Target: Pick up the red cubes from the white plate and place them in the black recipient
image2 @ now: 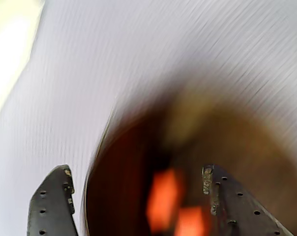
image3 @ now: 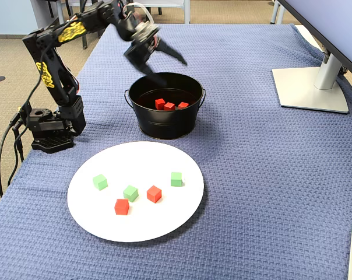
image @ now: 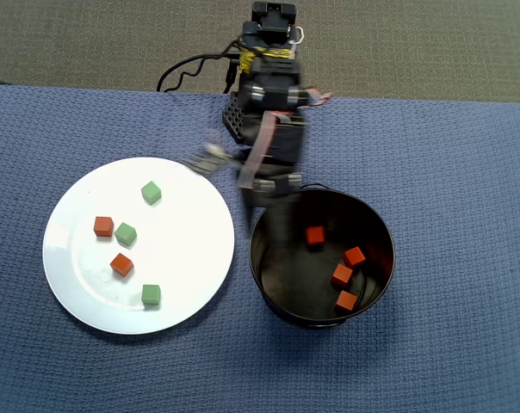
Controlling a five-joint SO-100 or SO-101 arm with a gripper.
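On the blue cloth [image3: 252, 151], the spread, empty gripper [image3: 164, 69] hangs over the black recipient [image3: 164, 119].

Woven blue cloth [image3: 252, 169] with a coarse waffle texture. Glossy white plate [image: 191, 249], smooth. Black pot [image3: 164, 122] of shiny metal, reflective dark inside. Matt red cubes [image3: 154, 193] and matt green cubes [image3: 99, 182], smooth-faced. Black plastic gripper [image2: 138, 191] fingers [image2: 52, 206] with small round holes.

A blue woven cloth [image3: 252, 175] is covering the table, carrying the white plate [image3: 164, 224] at lower left, the black pot [image3: 164, 122] above it, a monitor stand [image3: 310, 87] at right and the arm's base [image3: 48, 137] at left.
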